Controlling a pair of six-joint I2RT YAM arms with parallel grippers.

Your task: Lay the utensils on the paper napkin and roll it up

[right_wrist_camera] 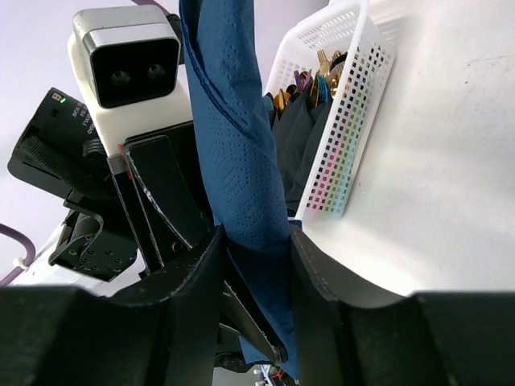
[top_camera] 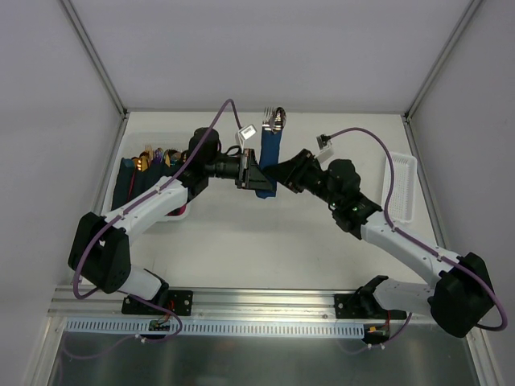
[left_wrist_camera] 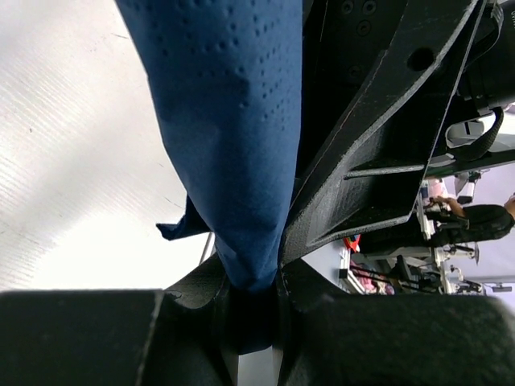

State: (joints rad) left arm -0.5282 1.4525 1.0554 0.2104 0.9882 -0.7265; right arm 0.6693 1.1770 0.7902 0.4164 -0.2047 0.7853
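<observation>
The paper napkin (top_camera: 269, 159) is a navy-blue roll held upright above the table between my two grippers. The silver utensils (top_camera: 275, 119) stick out of its far end. My left gripper (top_camera: 253, 174) is shut on the roll from the left. In the left wrist view the napkin (left_wrist_camera: 233, 121) runs down into the closed left gripper (left_wrist_camera: 256, 283). My right gripper (top_camera: 279, 174) is closing on the same roll from the right. In the right wrist view the napkin (right_wrist_camera: 237, 145) is between the right gripper's closing fingers. The utensil handles are hidden inside the roll.
A white perforated basket (top_camera: 179, 212) at the left holds several dark blue rolls with gold and multicoloured cutlery heads (top_camera: 153, 158); it also shows in the right wrist view (right_wrist_camera: 354, 104). A white tray (top_camera: 402, 189) lies at the right edge.
</observation>
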